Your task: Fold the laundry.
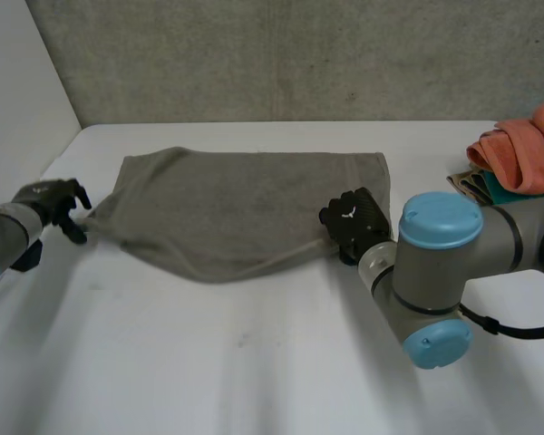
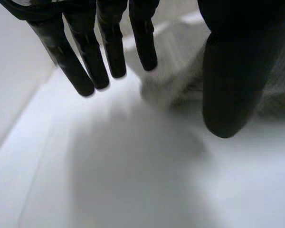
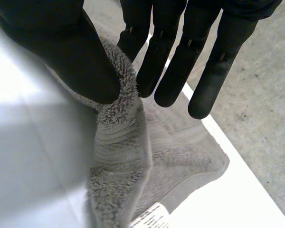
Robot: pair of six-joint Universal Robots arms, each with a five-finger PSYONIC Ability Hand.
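Pinching a raised ridge of the grey towel [image 1: 227,213] between its thumb and first finger, the right hand [image 3: 61,47] has a firm hold on the cloth; its other fingers stretch straight out over the towel without touching it. In the head view this hand sits at the towel's near right corner. A white label [image 3: 152,218] shows on the towel's edge beyond the fingertips.

At the towel's near left corner, the left hand [image 1: 50,199] is held open, its fingers straight and spread well apart from the thumb. The corner of the cloth lies bunched on the table [image 1: 254,362] in the gap between them, and nothing is gripped.

Between the two hands the towel lies spread across the middle of the white table, mostly flat, its near edge sagging in a curve. At the far right a heap of orange cloth [image 1: 530,145] rests on a teal piece [image 1: 490,188]. A grey concrete wall [image 1: 281,54] stands behind the table's far edge.
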